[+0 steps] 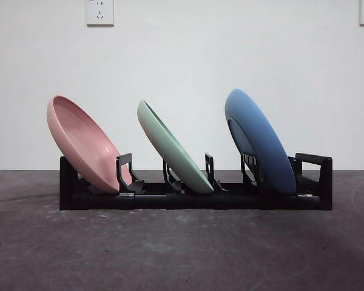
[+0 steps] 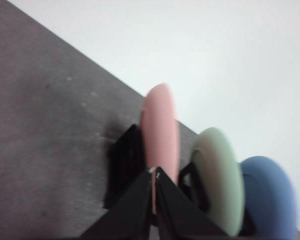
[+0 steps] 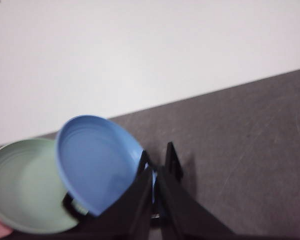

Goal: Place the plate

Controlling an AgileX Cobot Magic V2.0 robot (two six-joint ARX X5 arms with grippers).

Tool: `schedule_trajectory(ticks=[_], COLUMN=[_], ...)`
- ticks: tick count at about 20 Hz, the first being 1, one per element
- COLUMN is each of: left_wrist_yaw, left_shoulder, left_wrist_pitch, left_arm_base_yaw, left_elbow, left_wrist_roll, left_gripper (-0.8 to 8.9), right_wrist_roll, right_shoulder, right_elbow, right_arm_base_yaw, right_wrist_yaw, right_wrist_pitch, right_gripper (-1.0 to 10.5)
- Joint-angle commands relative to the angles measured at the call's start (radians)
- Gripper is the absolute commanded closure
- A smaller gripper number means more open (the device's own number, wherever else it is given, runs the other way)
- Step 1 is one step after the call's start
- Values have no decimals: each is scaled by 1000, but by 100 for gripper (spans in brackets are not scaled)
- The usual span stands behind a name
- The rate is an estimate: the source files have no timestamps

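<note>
We are seeing the pink plate, green plate and blue plate all leaning in the black rack mid-frame on the tabletop. The placing looks done; left gripper and right gripper are pinched together, holding nothing.

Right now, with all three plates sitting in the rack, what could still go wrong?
1. All three plates lean the same way rather than standing upright; the pink plate tilts most and overhangs the end of the black rack, so a knock might tip it out.
2. The left pincer sits well away from the pink plate's rim, and the right pincer well away from the blue plate; a careless return could clip either.
</note>
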Motion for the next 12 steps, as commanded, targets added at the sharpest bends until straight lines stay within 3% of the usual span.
schedule_trajectory(ticks=[1,12], left_wrist_yaw=[29,46], left_shoulder=[37,317], left_wrist_pitch=[-88,-495], left_arm_base_yaw=[1,1], left_elbow=[96,450], left_wrist_roll=[3,320], left_gripper=[803,803], right_wrist_roll=[-33,-133], right_shoulder=[96,466], right_elbow=[121,507], right_arm_base_yaw=[3,3], right_wrist_yaw=[-47,-177], right_wrist_pitch=[-127,-449], right_gripper=[933,933])
